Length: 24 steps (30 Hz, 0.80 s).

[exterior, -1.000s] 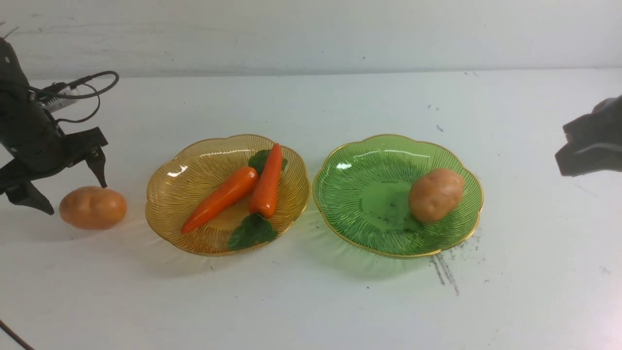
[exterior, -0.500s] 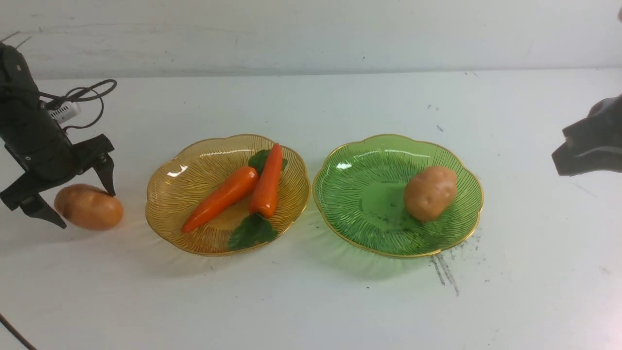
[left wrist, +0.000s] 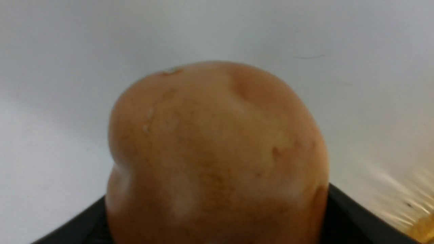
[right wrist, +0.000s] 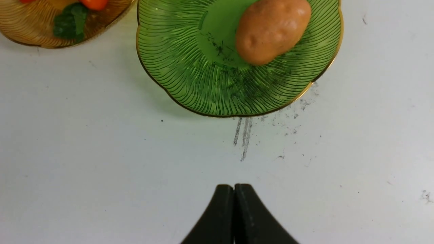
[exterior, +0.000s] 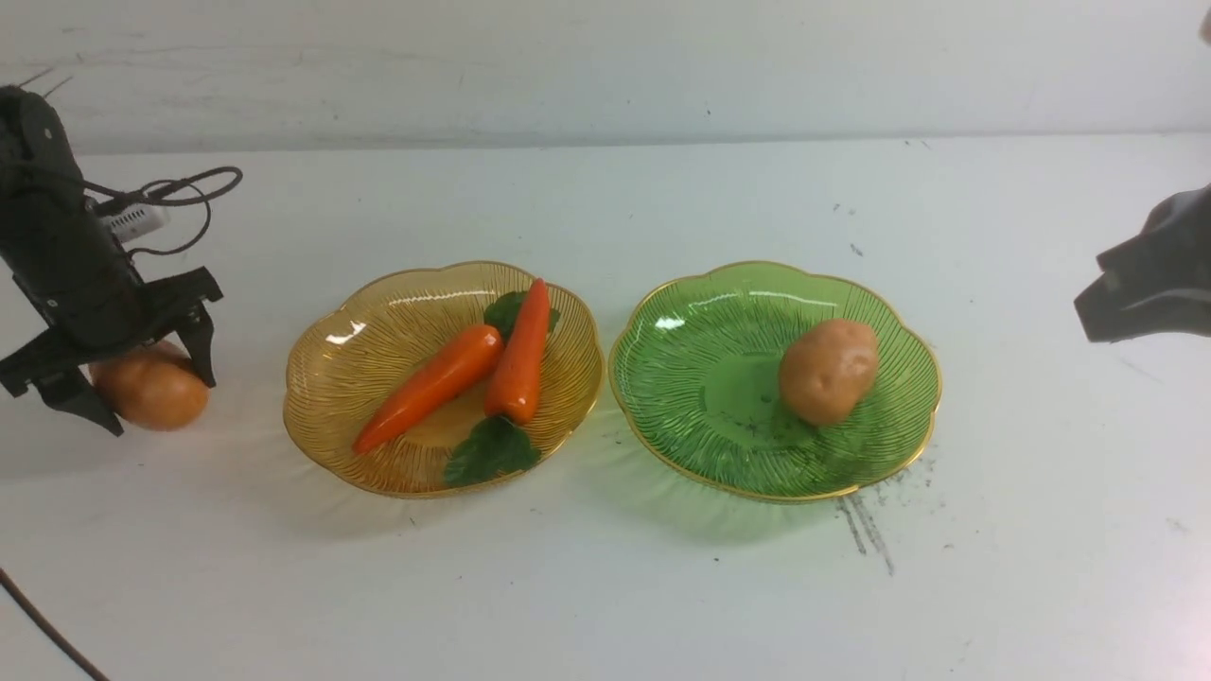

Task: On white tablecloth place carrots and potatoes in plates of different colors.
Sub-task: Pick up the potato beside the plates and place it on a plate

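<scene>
Fingers first: the left fingers (exterior: 197,345) sit on either side of the loose potato (exterior: 151,397), one on each flank and right up against it as far as I can see. Honestly can't tell whether they're actually squeezing it or just bracketing it. That potato is down by the left edge of the tabletop (exterior: 605,586), off to the left of the amber plate (exterior: 317,416) and not in any plate. In the left wrist view it pretty much fills the frame, with dark finger bits poking out on either side of it. Can't tell if it's resting on the surface or lifted a hair.

Right fingers (right wrist: 249,217) are clenched flat together with nothing between them, hanging over bare tabletop near the right edge, apart from the green plate (exterior: 681,426).

The two plates sit side by side mid-tabletop, rims just beside each other, amber on the left, green on the right. The amber one holds the left carrot (exterior: 430,383) and the right carrot (exterior: 520,350), touching and lying head to tail. The left one's tip points at the near-left rim, and the right one's tip points at the far rim with its leafy end near. The other potato (exterior: 828,371) lies in the green plate, right of its middle.

Grey scuff streaks (exterior: 866,530) mark the tabletop just off the green plate's near-right rim. A black cable (exterior: 184,180) loops behind the left arm (exterior: 57,246).
</scene>
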### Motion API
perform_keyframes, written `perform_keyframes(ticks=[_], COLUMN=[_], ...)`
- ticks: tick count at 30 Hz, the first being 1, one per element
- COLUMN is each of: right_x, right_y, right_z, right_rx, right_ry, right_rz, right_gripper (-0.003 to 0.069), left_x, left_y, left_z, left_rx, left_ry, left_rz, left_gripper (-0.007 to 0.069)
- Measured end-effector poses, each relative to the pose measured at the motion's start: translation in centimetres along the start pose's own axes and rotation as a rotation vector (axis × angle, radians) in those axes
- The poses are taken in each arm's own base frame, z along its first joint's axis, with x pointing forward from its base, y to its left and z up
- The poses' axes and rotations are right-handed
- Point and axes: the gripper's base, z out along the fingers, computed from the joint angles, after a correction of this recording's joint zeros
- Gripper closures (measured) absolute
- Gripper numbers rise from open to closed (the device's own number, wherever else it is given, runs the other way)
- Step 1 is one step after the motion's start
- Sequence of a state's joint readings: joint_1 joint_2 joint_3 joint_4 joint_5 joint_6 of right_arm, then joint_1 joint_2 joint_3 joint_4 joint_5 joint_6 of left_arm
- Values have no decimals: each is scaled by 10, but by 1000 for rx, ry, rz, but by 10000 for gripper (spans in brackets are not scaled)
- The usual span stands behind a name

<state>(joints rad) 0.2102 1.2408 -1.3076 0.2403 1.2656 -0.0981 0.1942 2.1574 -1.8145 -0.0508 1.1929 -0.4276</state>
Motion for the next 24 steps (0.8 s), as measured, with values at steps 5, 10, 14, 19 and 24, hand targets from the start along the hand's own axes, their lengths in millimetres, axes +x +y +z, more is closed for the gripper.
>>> perform_keyframes(ticks=[5,10,14,19,24], right_x=[0,0,0,0,0], right_y=[0,0,0,0,0], right_z=[0,0,0,0,0], right_rx=[0,0,0,0,-1], right_ry=[0,0,0,0,-1], right_rz=[0,0,0,0,0], right_gripper=[674,674,674,674,674], left_x=[-10,25,89,175,215], left_y=[-36,-106,-175,-243,-276], left_z=[-51,-87,-93,-64,-30], left_rx=[175,452,602,568,481], left_ry=[-115,-145,-103,-74,-138], left_rz=[188,479,796,1135,1254], left_gripper=[47,47,47,47,47])
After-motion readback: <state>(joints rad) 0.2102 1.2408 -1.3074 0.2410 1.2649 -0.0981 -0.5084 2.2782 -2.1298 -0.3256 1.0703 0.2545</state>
